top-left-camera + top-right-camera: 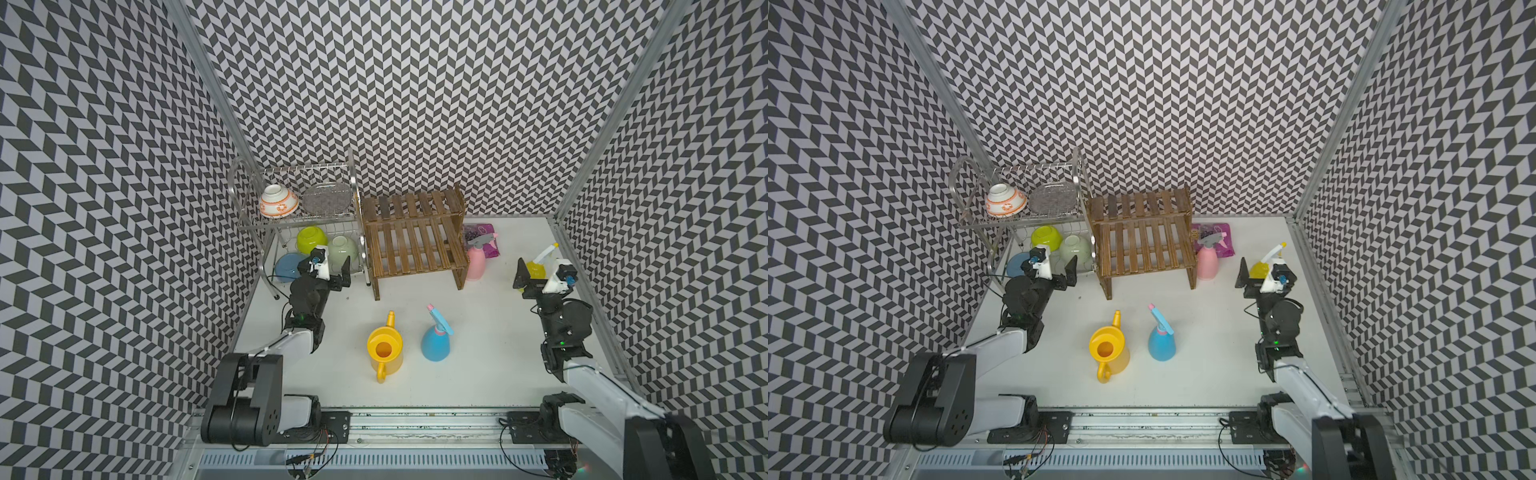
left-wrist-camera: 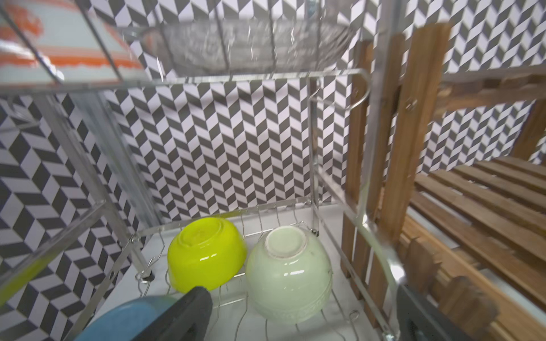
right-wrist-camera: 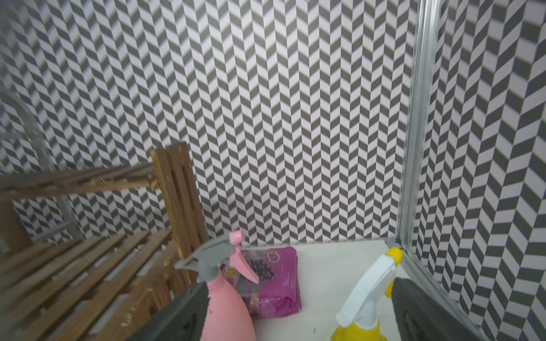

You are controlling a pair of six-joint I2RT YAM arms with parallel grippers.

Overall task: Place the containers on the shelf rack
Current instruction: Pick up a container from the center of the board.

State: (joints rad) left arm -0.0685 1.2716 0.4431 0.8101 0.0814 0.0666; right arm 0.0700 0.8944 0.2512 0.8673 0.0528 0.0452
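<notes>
The brown slatted shelf rack (image 1: 415, 241) (image 1: 1142, 241) stands at the back with both tiers bare. In front of it stand an opaque yellow watering can (image 1: 384, 347) and a blue spray bottle (image 1: 436, 340) with a pink trigger. A pink bottle (image 1: 476, 262) (image 3: 227, 313) stands by the rack's right leg. My right gripper (image 1: 540, 268) (image 3: 298, 288) is open, and the translucent yellow bottle (image 1: 536, 268) (image 3: 360, 330) stands beyond and below its fingers, untouched. My left gripper (image 1: 330, 264) (image 2: 301, 298) hangs open at the dish rack's lower tier, holding nothing.
A silver wire dish rack (image 1: 299, 216) stands left of the shelf rack. It holds an orange-patterned bowl (image 1: 278, 201), a lime bowl (image 2: 206, 254), a pale green bowl (image 2: 289, 271) and a blue bowl (image 1: 289, 266). A purple packet (image 3: 271, 283) lies behind the pink bottle. Patterned walls close in on three sides.
</notes>
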